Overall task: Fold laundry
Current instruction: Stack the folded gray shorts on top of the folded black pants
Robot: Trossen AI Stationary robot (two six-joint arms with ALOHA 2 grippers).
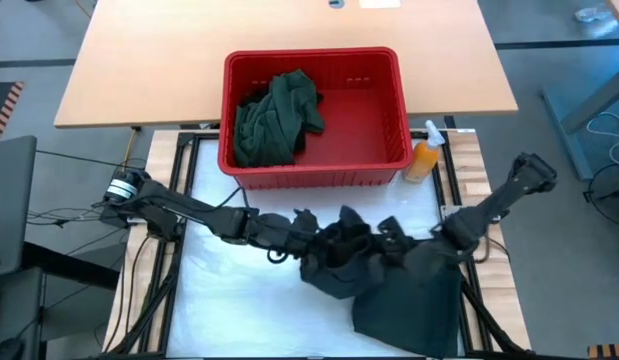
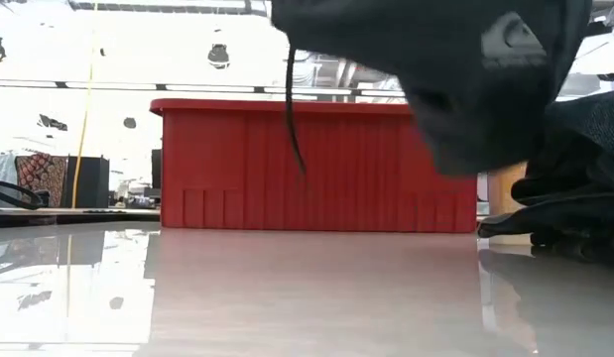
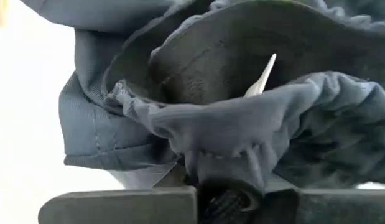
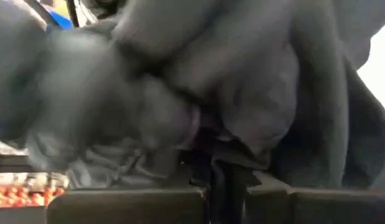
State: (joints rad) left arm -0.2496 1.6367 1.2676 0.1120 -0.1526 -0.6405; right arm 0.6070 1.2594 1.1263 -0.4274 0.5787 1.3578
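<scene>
A dark grey-black garment is bunched between my two grippers over the middle of the white table top. Its lower part spreads on the table toward the near right. In the low view the lifted bunch hangs clear, with a thin cord dangling from it. My left gripper comes in from the left and my right gripper from the right; both are shut on the garment. A dark green garment lies crumpled in the red basket. My left gripper pinches a gathered, puckered edge of the garment between its two fingers, several layers bunched together. The cloth rises from the fingers in folds; this side is lifted off the table. My right gripper is shut on a thick bunch of the garment, several folds at once. The cloth covers the fingertips, so the exact part cannot be told. From this bunch the garment falls slack to the table on the near right.
The red basket stands at the table's far edge, with an orange spray bottle by its right corner. A wooden table lies beyond. White table surface shows bare at the near left. Black frame rails run along both sides.
</scene>
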